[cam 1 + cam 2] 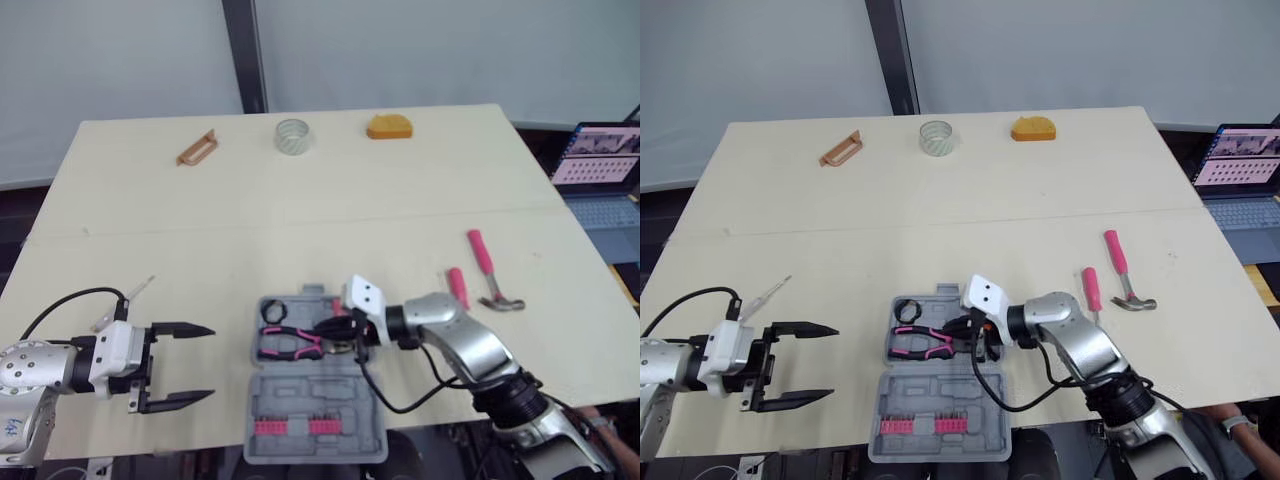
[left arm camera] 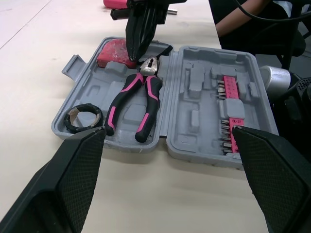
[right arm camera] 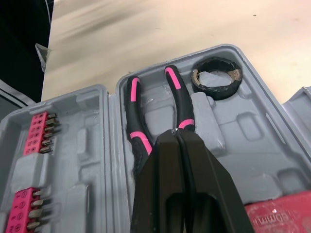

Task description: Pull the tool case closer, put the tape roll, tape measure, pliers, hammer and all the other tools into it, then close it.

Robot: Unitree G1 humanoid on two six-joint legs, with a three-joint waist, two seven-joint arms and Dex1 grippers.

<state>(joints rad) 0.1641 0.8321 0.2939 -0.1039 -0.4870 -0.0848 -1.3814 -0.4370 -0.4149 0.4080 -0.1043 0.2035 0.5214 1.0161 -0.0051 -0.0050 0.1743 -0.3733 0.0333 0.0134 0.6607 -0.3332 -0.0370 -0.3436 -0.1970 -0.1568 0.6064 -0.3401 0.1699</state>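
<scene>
— Where was the tool case [image 1: 300, 395] found?
— It was laid open on the counter [image 1: 300, 220] at the near edge, between the two hands. The pliers [image 1: 290, 343] were seen lying in the far half, with the black tape roll [image 1: 274, 311] in the corner beside their handles and a red item [image 2: 114, 53] at the other end, by their head. Rows of pink bits [image 1: 290, 427] were seated in the near half.
— And the hands?
— The right hand [image 3: 175, 136] was pointed down at the pliers' head, its fingers pressed together; whether the head was pinched could not be told. The left hand [image 1: 210, 362] was held wide open, nothing in it, left of the case. The hammer [image 1: 482, 262] and a pink-handled tool [image 1: 457, 287] were seen on the counter, right of the case
</scene>
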